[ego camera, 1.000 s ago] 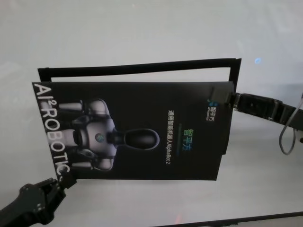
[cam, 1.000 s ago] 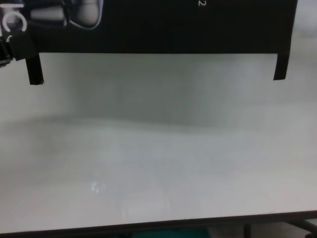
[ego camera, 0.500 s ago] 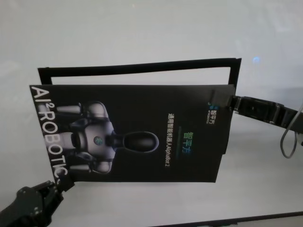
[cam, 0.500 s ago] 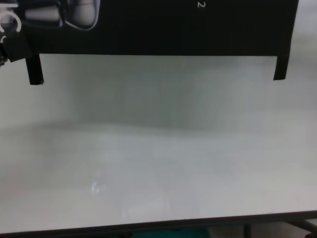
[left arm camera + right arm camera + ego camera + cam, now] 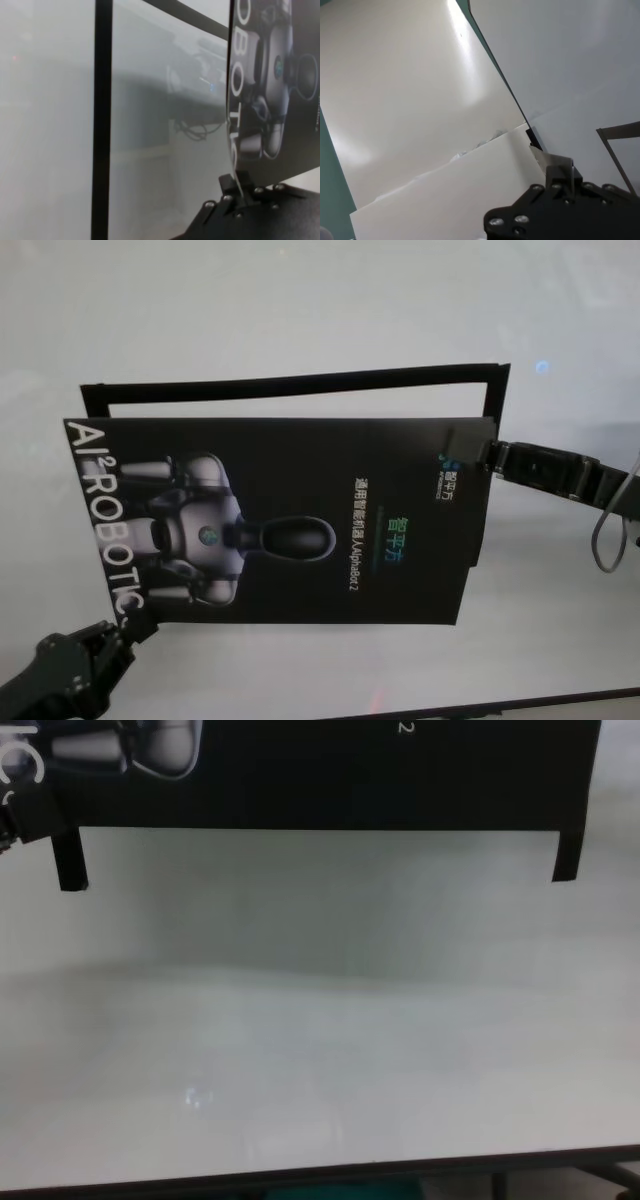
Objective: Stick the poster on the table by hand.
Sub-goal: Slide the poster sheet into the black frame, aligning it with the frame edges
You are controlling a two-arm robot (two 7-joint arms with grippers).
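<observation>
The poster is a black glossy sheet with a grey-white robot picture and white lettering, held just above the white table. My left gripper is shut on its near-left corner, by the lettering; the left wrist view shows the fingers pinching the poster's edge. My right gripper is shut on the right edge; in the right wrist view it grips the poster's pale underside. The chest view shows the poster's near edge over the table.
A frame of narrow black strips lies on the table behind and beside the poster; its ends show in the chest view. A grey cable loop hangs by my right arm. The table's dark front edge is near.
The poster's left end has shifted slightly toward me and to the left with my left gripper. The right gripper has hardly moved.
</observation>
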